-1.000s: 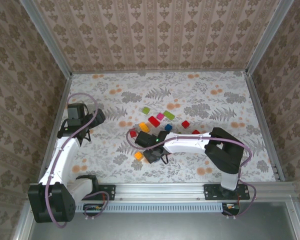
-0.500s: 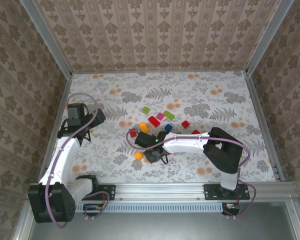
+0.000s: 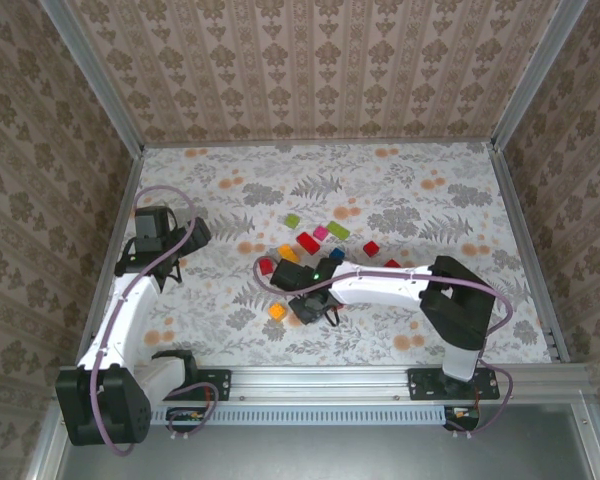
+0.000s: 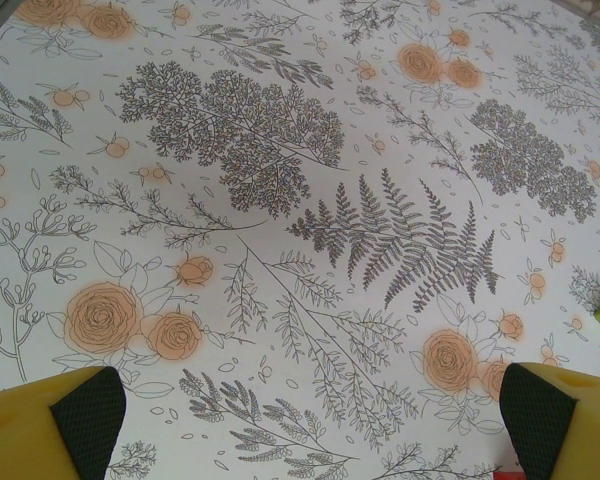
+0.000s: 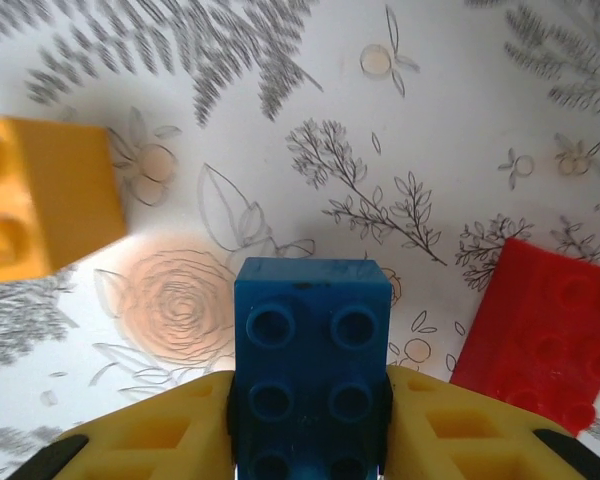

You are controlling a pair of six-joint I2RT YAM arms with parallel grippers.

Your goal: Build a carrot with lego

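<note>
Right tool [image 5: 310, 425] clamped on blue lego brick [image 5: 312, 330], long axis running out from tool, over table [image 5: 430, 120] middle. Orange brick [image 5: 40, 195] lay ahead-left, red brick [image 5: 540, 340] just right. Left tool [image 4: 310, 430] gaped empty near left edge, well apart from bricks.

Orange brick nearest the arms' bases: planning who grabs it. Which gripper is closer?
Right. The right gripper, shut on a blue brick, sits just beside the orange brick; the left gripper hangs open by the table's left edge.
</note>
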